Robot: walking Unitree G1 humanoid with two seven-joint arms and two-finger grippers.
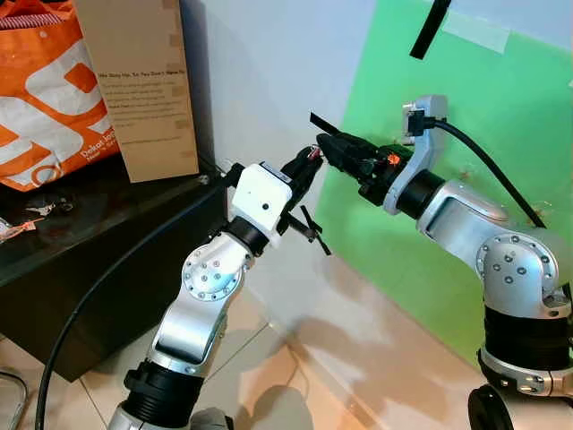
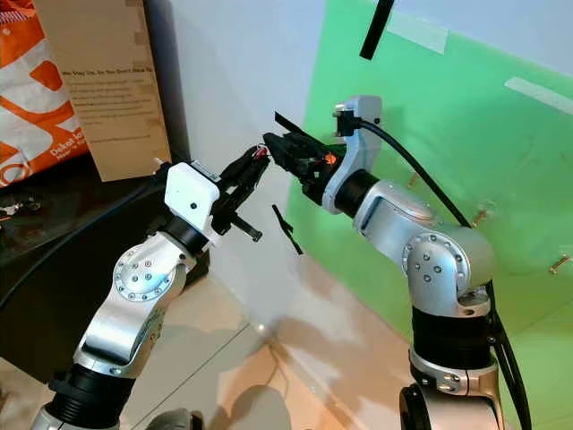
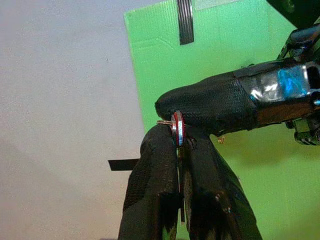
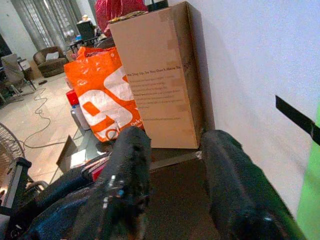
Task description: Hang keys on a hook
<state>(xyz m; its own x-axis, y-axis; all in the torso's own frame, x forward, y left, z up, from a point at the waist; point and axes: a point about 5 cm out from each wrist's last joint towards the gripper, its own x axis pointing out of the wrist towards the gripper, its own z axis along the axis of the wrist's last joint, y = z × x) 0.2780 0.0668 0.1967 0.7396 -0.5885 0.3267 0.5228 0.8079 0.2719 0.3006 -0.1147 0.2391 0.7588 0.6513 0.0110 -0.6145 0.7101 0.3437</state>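
Left gripper (image 3: 177,150): clenched on keys (image 3: 177,131), raised before green board (image 1: 501,116).
Right gripper (image 1: 327,143): fingers parted, tips meeting the left's.
Step, judged: handover.
Next: right closes on ring, left releases, carry to hook (image 2: 557,263).

The keys (image 3: 178,131) are largely hidden between the closed fingers (image 3: 152,195) of the left gripper (image 3: 177,150); only a red-rimmed ring edge is exposed. The orange bag (image 1: 45,94) and the cardboard box (image 1: 139,85) are cut off by the upper edge. The printing on the box is too small to be read. Small items (image 1: 40,208) on the dark bench (image 1: 107,224) cannot be identified. The hooks (image 2: 560,262) on the green board (image 2: 501,179) are too small for detail.
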